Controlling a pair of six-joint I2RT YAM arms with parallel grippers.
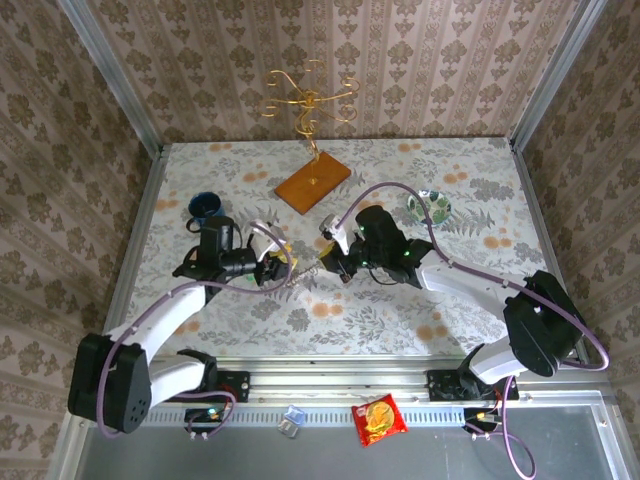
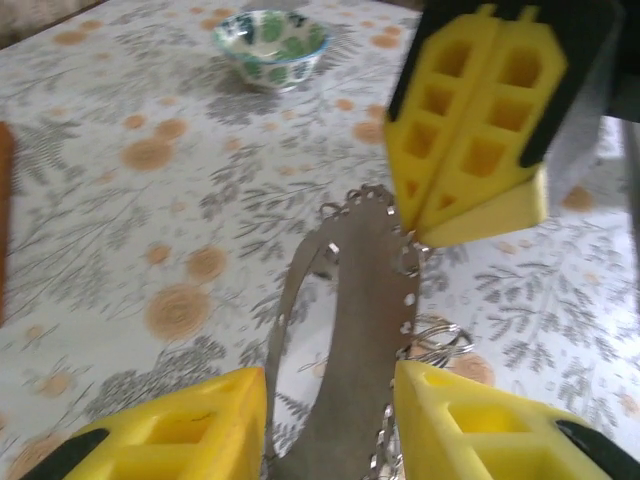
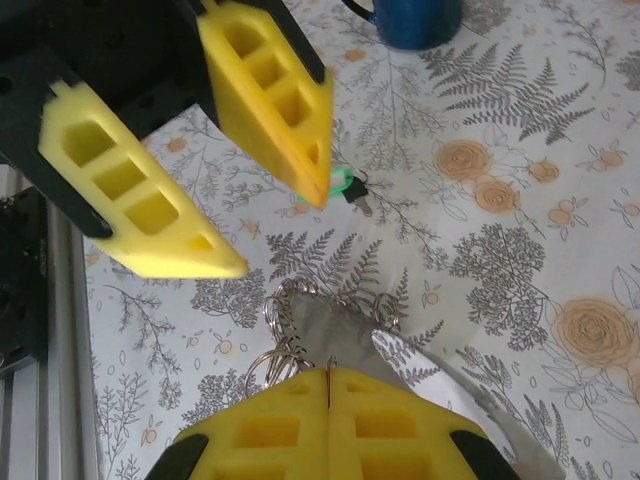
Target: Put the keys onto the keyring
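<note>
**Right pinches the keyring, left is open near it, keys loose on the table**

Right gripper [image 3: 330, 385]: fingers shut flat together on the keyring [image 2: 360, 330], pinching its rim at the fingertips. Judged purpose: hold the hoop up on edge and steady, so the other arm can work on it.

Left gripper [image 2: 330, 378]: fingers part-way apart, with the hoop beyond their tips, not between them. Neither pad grips metal. In the right wrist view, bare table [image 1: 450, 290] shows between the left tips. Judged: lining up to brace or take the hoop, not clamped on it.

Keys [image 3: 345, 190]: flat on the table, touching each other, just beyond one left fingertip. They lie apart from the hoop and from both grippers. None is threaded yet, so the task looks near its start.

Counts:
- Keys: 2 (one green head, one dark head).
- Keyring: 1.
- Small rings [image 3: 268, 362] hanging off the hoop beside the right fingertips: at least 2; blur prevents a firm count.
- Grippers: 2.
- Mug [image 3: 405, 20]: 1, well beyond the left gripper.
- Bowl [image 2: 272, 45]: 1, well beyond the right gripper.
- Stand [image 1: 312, 100]: 1, far from both.
</note>
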